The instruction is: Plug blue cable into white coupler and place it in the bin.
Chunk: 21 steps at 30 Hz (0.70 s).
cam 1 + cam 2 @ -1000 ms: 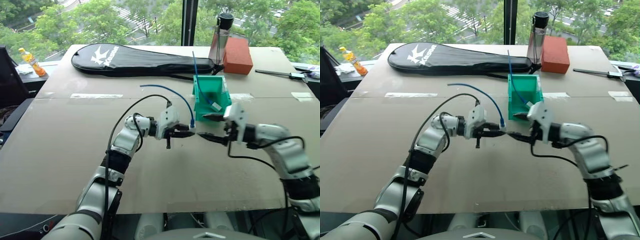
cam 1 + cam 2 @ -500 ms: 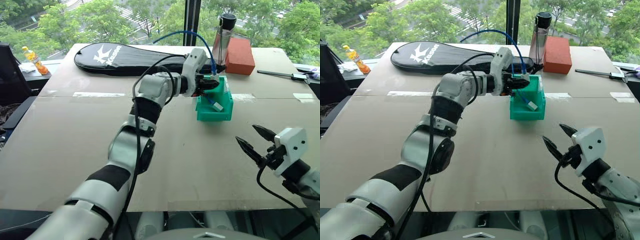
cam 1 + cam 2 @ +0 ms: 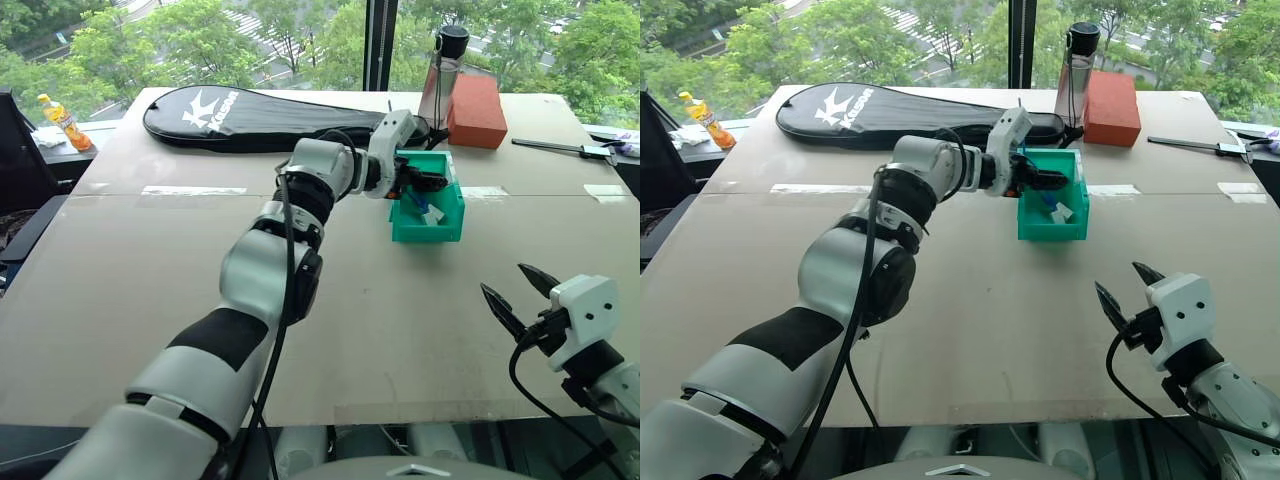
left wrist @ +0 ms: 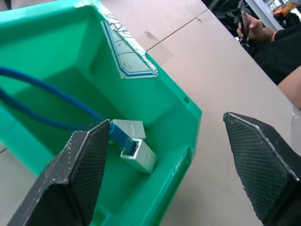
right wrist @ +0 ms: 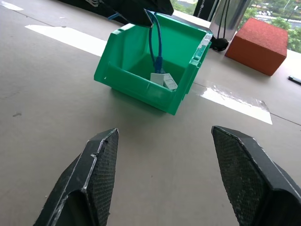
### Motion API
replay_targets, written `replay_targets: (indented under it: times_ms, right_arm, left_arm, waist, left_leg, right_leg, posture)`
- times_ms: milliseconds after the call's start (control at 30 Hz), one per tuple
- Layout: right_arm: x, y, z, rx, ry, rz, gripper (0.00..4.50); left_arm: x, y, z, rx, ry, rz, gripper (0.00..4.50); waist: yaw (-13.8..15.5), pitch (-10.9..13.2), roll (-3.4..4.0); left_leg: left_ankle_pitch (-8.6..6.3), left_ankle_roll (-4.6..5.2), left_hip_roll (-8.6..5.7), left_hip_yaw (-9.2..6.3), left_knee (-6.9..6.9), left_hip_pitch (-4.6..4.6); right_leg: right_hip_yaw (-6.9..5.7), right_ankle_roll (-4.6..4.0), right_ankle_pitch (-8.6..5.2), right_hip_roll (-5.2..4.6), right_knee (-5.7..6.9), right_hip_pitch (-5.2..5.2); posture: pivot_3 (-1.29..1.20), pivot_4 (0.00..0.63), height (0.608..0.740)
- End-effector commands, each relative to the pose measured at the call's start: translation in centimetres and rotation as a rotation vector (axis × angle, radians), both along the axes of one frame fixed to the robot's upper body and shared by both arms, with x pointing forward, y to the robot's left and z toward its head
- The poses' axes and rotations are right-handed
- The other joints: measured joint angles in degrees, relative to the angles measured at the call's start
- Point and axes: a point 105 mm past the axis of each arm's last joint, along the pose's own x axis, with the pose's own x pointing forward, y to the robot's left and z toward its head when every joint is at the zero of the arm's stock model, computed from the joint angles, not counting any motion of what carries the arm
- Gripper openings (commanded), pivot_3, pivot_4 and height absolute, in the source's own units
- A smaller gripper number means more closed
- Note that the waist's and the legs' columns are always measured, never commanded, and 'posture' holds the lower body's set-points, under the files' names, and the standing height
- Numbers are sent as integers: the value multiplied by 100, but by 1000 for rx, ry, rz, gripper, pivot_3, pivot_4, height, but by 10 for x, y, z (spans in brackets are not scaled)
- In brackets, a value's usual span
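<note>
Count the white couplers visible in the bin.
2: both white couplers lie side by side on the floor of the bin, one behind the other. The tool may hide more.

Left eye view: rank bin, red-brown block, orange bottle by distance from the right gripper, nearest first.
From the right gripper, near table edge on the right:
1. Bin, mid-table, ahead and to its left.
2. Red-brown block, far edge by the window.
3. Orange bottle, off the table's far left corner.

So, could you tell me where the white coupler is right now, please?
The white coupler lies on the floor of the teal bin, with the blue cable plugged into it, just below the open left gripper.
</note>
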Motion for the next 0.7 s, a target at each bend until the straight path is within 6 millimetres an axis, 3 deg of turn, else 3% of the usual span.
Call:
replay_targets:
  times_ms: [33, 200, 333, 400, 433, 467, 500, 700]
  right_arm:
    - [5, -10, 11, -21, -47, 18, 3061]
    - [13, -20, 16, -42, -40, 84, 3061]
    - [17, -26, 16, -20, 4, 149, 3061]
    - [18, -32, 15, -38, 36, 191, 3561]
    - [18, -34, 15, -46, 48, 206, 3802]
    - [18, -36, 15, -48, 54, 212, 4321]
    - [18, -40, 15, -60, 60, 214, 4463]
    - [11, -69, 16, -133, 107, 195, 4463]
  left_arm:
    - [-27, 21, 38, -153, -304, -97, 4070]
    - [-60, 78, 16, -158, -440, -37, 4070]
    - [-81, 132, -17, -105, -469, 48, 4070]
    - [-101, 164, -37, -84, -433, 71, 4500]
    - [-107, 171, -41, -74, -427, 75, 4500]
    - [-111, 177, -44, -57, -438, 95, 4500]
    - [-117, 183, -49, -40, -435, 108, 4500]
    - [-149, 223, -85, 139, -384, 191, 4500]
  waist:
    - [-24, -2, 4]
    - [5, 1, 6]
    - [31, 0, 7]
    - [23, 0, 7]
    - [-1, 0, 6]
    - [14, 2, 2]
    - [47, 4, -2]
    - [143, 1, 1]
  left_leg:
    - [1, -2, 12, 4, -3, 5]
    - [15, -29, 14, 2, -8, 27]
    - [2, -6, 9, -7, -2, 26]
    - [1, -3, 6, 0, -1, 33]
    - [0, -2, 7, 2, 1, 34]
    - [-1, -1, 7, 5, 0, 37]
    - [-1, -1, 7, 1, 1, 36]
    - [-2, 1, 6, -2, 1, 38]
  right_leg:
    - [9, 0, 0, -1, 2, 0]
    - [43, -1, 1, 3, 13, 1]
    - [32, -2, 1, -1, 11, 7]
    - [37, -15, -6, -6, 10, 11]
    - [38, -24, -11, -7, 10, 12]
    - [39, -25, -12, -11, 10, 13]
    - [34, -25, -12, -11, 10, 14]
    - [27, -26, -12, -20, 6, 19]
  posture:
    - [0, 150, 740]
    - [0, 150, 740]
    - [0, 150, 740]
    - [0, 150, 740]
    - [0, 150, 740]
    - [0, 150, 740]
    - [0, 150, 740]
    - [0, 150, 740]
